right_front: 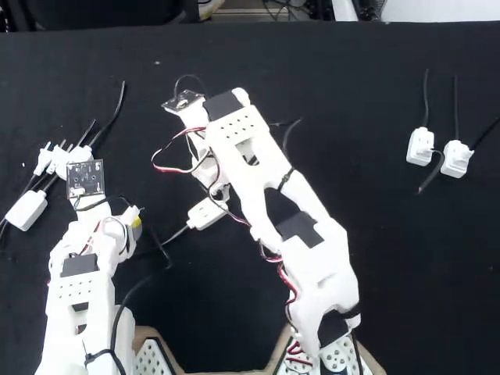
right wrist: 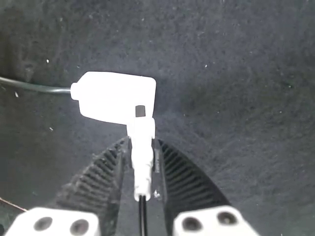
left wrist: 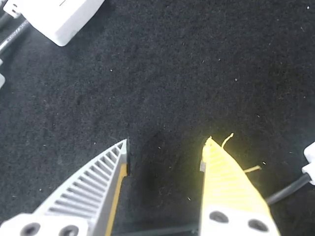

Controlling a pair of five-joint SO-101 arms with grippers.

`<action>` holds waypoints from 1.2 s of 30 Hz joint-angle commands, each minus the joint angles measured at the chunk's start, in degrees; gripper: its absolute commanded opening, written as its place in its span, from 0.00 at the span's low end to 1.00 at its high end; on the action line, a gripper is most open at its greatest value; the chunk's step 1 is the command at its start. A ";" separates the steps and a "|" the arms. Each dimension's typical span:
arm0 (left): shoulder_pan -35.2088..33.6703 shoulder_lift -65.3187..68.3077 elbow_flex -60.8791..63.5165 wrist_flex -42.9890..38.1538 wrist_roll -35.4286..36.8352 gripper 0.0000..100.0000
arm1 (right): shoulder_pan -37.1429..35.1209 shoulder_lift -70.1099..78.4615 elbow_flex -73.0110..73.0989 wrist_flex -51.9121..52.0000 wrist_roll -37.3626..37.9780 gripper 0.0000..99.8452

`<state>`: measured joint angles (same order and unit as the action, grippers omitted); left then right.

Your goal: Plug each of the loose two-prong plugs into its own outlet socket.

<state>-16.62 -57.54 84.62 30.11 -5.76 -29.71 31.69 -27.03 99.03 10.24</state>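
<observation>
Black felt-like cloth covers the whole table (right_front: 351,86), and two white plastic arms come in from the near edge. Biggest thing by far is the right arm (right_front: 266,195), stretched up the middle of the table toward the left-centre. The left arm (right_front: 78,289) sits lower in the near left corner. Right jaws are clamped narrow on a small white two-prong plug (right wrist: 141,140) with a thin black cord running back between them. The plug's nose is butted up against a rounded white outlet socket block (right wrist: 115,96) lying flat on the cloth, with a dark cord off its far end. Can't tell how deep the prongs are. From the high view that block sits just left of the right arm, about mid-table. Left jaws are spread wide with nothing in them, one grey finger (left wrist: 98,182) and one yellow finger (left wrist: 226,182), hovering over bare cloth. Beside the left arm, near the left edge, lies a second white socket block (right_front: 27,209), and just past it a bunch of loose white plugs (right_front: 53,158) on black cords. Far right, well apart from both arms, are two white corded pieces (right_front: 420,146) side by side.
</observation>
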 commanded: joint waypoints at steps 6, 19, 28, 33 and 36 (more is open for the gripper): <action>-0.57 -0.88 -0.75 -0.09 0.53 0.24 | -0.79 -0.57 -3.12 1.85 0.00 0.01; -0.57 -0.88 -0.75 -0.09 0.53 0.24 | -0.79 0.84 -2.07 1.49 0.00 0.01; -0.57 -0.88 -0.75 -0.09 0.53 0.24 | -0.79 2.24 -2.77 1.41 0.00 0.01; -0.57 -0.88 -0.75 -0.09 0.53 0.24 | -0.79 2.59 -2.59 1.41 0.00 0.01; -0.57 -0.88 -0.75 -0.09 0.53 0.24 | -0.79 2.59 -2.59 1.41 0.09 0.01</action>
<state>-16.62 -57.54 84.62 30.11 -5.76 -29.89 34.68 -27.12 99.12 10.24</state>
